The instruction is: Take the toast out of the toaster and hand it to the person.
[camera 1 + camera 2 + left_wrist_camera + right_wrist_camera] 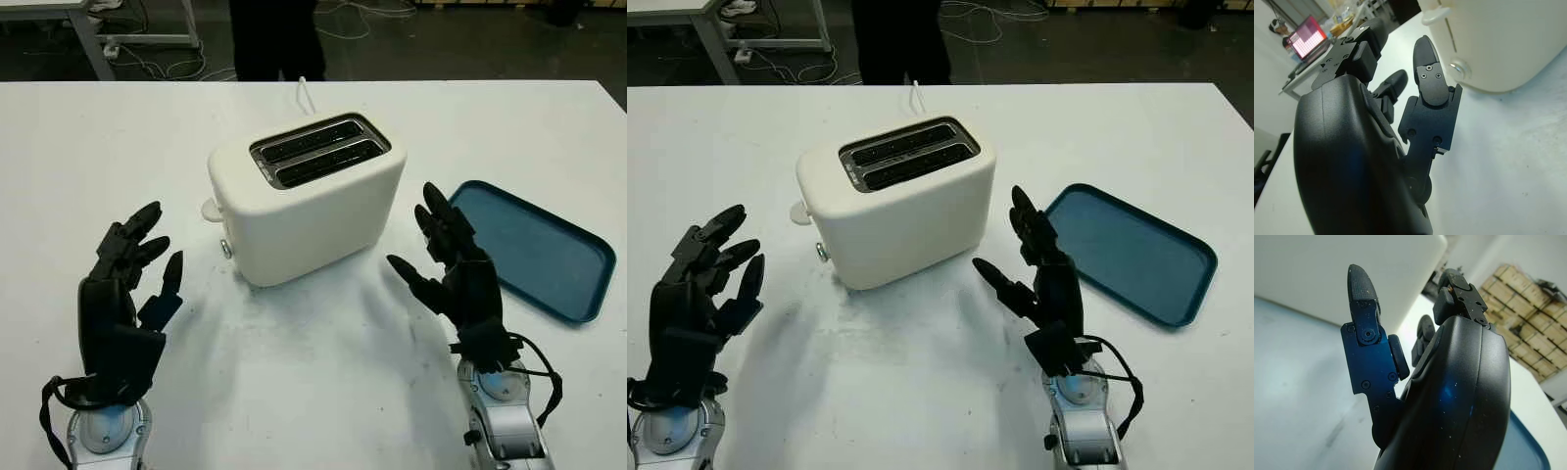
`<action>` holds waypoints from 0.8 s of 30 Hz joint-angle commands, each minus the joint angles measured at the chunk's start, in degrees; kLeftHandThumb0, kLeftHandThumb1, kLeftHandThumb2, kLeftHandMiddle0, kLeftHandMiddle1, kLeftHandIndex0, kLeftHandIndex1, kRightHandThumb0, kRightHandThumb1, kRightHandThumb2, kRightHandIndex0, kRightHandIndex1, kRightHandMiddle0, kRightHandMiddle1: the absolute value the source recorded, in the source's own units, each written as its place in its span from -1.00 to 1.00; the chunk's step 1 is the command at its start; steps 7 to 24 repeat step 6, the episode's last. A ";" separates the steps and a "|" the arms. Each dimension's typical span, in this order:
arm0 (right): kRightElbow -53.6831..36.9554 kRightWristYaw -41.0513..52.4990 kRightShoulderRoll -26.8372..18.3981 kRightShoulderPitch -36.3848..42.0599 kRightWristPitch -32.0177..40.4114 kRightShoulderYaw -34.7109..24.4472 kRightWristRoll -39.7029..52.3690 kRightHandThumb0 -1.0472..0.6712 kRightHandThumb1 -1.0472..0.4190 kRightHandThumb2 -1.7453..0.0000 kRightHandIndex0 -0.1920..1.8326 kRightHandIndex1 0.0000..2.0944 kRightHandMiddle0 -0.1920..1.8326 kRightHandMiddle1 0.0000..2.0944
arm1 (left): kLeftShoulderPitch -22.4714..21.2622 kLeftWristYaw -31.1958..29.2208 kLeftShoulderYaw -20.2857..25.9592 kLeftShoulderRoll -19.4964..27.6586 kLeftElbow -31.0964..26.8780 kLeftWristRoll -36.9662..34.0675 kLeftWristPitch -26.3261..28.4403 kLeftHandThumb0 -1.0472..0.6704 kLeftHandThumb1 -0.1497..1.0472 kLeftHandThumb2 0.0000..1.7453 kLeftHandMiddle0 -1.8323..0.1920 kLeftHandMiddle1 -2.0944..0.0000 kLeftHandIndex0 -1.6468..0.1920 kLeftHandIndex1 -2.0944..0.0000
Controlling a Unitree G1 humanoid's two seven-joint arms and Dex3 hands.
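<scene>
Right now we see a cream-white two-slot toaster (306, 196) standing near the middle of the white table (323, 392), turned at a slant, with its two dark slots facing up. We cannot make out any toast in those slots; they look dark, and what lies inside is hidden from us. On the toaster's end that faces our left side we see a cream lever knob (212, 209) and, just below it, a small silver button (226, 249). A thin white cord (305, 95) runs from behind the toaster toward the far edge of the table.

Our left hand (127, 294), black and three-fingered, is held above the table to the left of the toaster, apart from it, open and holding nothing. Our right hand (456, 269) is on the other side, near the toaster's right end but not touching it, also open and holding nothing.

To the right of our right hand, a dark blue rectangular plastic tray (568, 269) lies flat on the table. Beyond the far edge, a person in dark clothing (274, 39) stands facing the table.
</scene>
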 commanded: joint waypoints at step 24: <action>-1.06 0.06 0.49 0.20 1.11 0.41 0.01 -0.35 -0.83 0.75 -0.57 -0.97 -0.58 -0.98 | 0.11 -0.04 -0.75 0.35 0.10 2.00 0.00 -0.20 0.79 -0.37 0.51 0.30 0.35 0.73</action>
